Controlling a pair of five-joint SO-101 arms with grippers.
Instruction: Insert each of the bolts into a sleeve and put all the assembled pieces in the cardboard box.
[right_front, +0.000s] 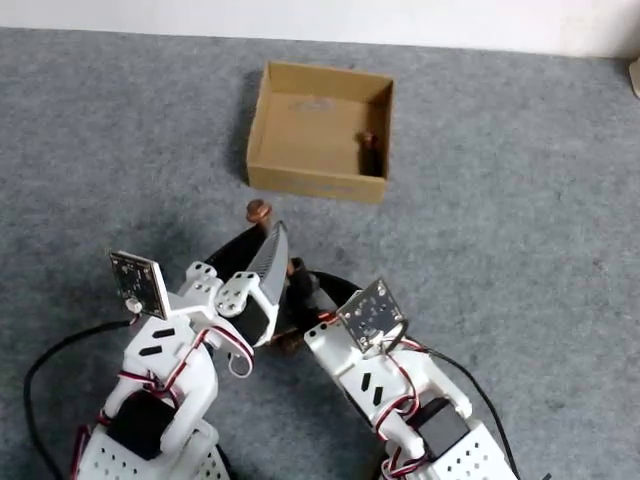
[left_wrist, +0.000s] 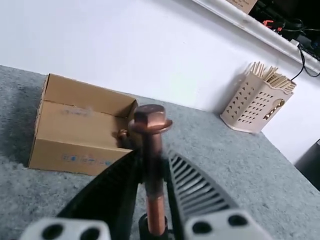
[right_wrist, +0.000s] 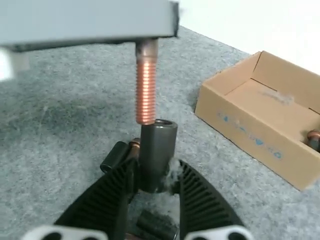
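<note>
The right gripper clamps its fingers on an upright dark sleeve, its open mouth right at a hanging copper bolt's threaded tip, with loose sleeves on the grey bench and the cardboard box nearby.

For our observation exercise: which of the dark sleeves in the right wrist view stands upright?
The sleeve in the right gripper, just under the copper bolt. The other sleeves lie on their sides on the carpet.
</note>
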